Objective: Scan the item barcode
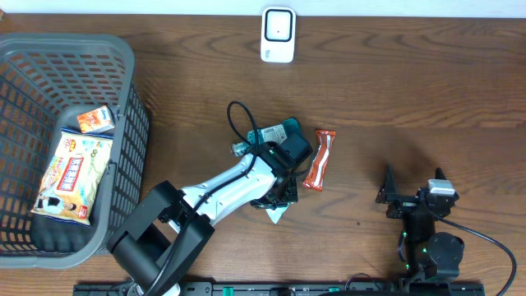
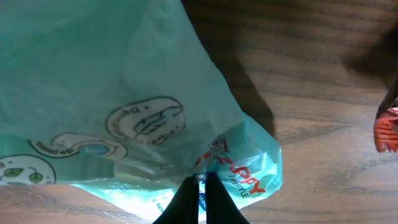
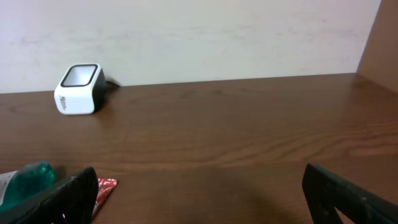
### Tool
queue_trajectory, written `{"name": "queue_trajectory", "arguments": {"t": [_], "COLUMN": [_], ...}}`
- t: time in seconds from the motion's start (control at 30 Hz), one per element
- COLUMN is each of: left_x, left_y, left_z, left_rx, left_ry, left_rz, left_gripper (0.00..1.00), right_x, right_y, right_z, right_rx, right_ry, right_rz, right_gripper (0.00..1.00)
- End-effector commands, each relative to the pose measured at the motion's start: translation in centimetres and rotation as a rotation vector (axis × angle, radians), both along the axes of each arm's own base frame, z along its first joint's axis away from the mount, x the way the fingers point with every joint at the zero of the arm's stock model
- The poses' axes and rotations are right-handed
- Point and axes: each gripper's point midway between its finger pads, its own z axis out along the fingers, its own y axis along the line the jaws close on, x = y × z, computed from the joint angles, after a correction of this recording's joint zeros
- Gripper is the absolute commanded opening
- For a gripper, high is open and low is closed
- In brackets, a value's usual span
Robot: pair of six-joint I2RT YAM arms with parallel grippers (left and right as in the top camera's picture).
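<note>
Left wrist, fingers (image 2: 181, 204) pinching teal packet (image 2: 124, 93), grip hidden overhead

The table (image 1: 411, 82) is dark wood with visible grain and a soft sheen. The basket (image 1: 131, 74) is matt grey plastic. The packet (image 2: 124, 74) is thin, wrinkled plastic film. The scanner (image 1: 278, 34) is smooth white plastic, and the wrapper (image 1: 319, 160) looks glossy.

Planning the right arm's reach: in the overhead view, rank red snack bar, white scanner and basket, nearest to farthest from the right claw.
1. red snack bar, mid-table, leftward.
2. white scanner, far table edge.
3. basket, far left.
</note>
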Motion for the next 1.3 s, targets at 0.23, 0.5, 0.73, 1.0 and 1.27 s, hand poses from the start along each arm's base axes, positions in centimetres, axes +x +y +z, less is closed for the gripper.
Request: {"name": "queue_trajectory", "arguments": {"t": [0.23, 0.5, 0.73, 1.0, 1.27], "left_x": [4.1, 7.4, 10.5, 9.2, 4.4], "left_y": [0.6, 5.2, 16.8, 31.9, 41.7], "left_z": [9.3, 20.1, 27.2, 32.3, 27.7], "left_rx": [0.025, 0.054, 0.132, 0.255, 0.402], "left_ry": [-0.274, -0.625, -0.847, -1.002, -0.784], "left_rz": [-0.066, -0.029, 0.325, 0.804, 1.292], "left_gripper": [0.29, 1.00, 1.00, 0.99, 0.99], "right_x": [0.0, 0.0, 0.0, 0.0, 0.0], "right_y": [0.2, 0.2, 0.2, 0.2, 0.2], "right_z": [0.0, 0.0, 0.0, 0.0, 0.0], "right_rx": [-0.005, -0.005, -0.005, -0.005, -0.005], "right_ry": [-0.001, -0.001, -0.001, -0.001, -0.001], "right_rz": [0.008, 0.008, 0.008, 0.008, 0.008], "right_gripper": [0.99, 0.99, 0.99, 0.99, 0.99]}}
